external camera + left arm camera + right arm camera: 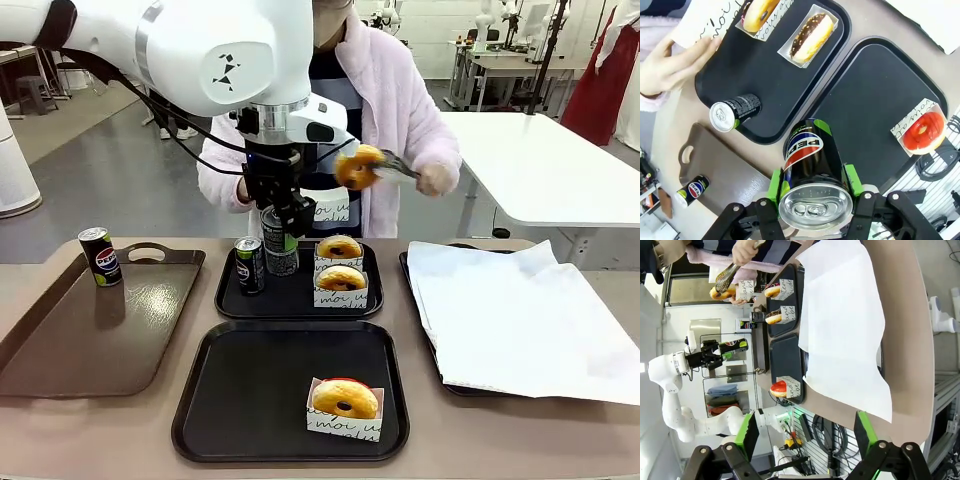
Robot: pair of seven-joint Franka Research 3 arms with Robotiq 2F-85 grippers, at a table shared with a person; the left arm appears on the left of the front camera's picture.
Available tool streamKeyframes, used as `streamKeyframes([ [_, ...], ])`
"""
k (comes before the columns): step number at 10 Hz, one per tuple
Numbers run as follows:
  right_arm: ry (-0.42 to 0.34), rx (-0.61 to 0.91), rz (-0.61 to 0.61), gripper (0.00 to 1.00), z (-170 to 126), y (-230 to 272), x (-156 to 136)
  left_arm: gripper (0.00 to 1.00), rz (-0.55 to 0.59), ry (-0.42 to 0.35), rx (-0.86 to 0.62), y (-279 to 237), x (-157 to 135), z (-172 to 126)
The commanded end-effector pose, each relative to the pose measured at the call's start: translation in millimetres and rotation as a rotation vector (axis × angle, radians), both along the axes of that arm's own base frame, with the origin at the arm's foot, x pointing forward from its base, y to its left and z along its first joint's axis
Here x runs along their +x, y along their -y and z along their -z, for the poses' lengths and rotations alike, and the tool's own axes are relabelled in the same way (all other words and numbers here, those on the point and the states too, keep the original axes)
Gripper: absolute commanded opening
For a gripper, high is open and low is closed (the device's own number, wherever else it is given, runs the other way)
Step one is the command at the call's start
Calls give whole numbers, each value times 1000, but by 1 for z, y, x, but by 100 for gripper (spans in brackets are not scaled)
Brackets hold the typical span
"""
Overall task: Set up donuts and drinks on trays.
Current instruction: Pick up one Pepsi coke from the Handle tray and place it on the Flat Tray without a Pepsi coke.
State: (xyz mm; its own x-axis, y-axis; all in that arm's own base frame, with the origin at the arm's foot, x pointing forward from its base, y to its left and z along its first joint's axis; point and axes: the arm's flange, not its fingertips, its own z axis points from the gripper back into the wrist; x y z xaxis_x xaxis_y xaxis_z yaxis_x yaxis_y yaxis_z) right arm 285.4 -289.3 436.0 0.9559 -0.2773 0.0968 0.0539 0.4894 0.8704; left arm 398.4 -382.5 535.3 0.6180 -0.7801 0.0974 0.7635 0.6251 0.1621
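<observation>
Altogether four donuts (345, 398) (340, 277) (339, 246) (357, 166), three cans (99, 256) (249, 265) (281, 246), three black trays (290, 300) (250, 390) show.

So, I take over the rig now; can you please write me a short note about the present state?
Left gripper shut on a held can, in the air over the black trays.
Right gripper open, empty.
Far tray: standing can, two donuts.
Near tray: one donut.
Spare can on the brown tray.
Person's tongs hold a glazed donut.
Left: a can for the near tray, probably more donuts.
</observation>
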Motion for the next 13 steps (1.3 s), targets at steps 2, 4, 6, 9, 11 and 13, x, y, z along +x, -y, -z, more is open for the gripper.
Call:
streamKeyframes([
  [2, 8, 7, -2, 100, 0, 1, 0, 58, 0, 0, 0, 0, 0, 0],
  [4, 8, 7, -2, 100, 0, 1, 0, 58, -14, -114, 2, -12, -11, 24],
  [6, 8, 7, -2, 100, 0, 1, 0, 58, 52, -169, -21, -24, -27, 43],
  [9, 8, 7, -2, 100, 0, 1, 0, 58, 33, -244, -65, -42, -37, 74],
  [11, 8, 7, -2, 100, 0, 1, 0, 58, 6, -283, -94, -60, -32, 90],
  [13, 8, 7, -2, 100, 0, 1, 0, 58, 72, -288, 22, -101, -79, 51],
])
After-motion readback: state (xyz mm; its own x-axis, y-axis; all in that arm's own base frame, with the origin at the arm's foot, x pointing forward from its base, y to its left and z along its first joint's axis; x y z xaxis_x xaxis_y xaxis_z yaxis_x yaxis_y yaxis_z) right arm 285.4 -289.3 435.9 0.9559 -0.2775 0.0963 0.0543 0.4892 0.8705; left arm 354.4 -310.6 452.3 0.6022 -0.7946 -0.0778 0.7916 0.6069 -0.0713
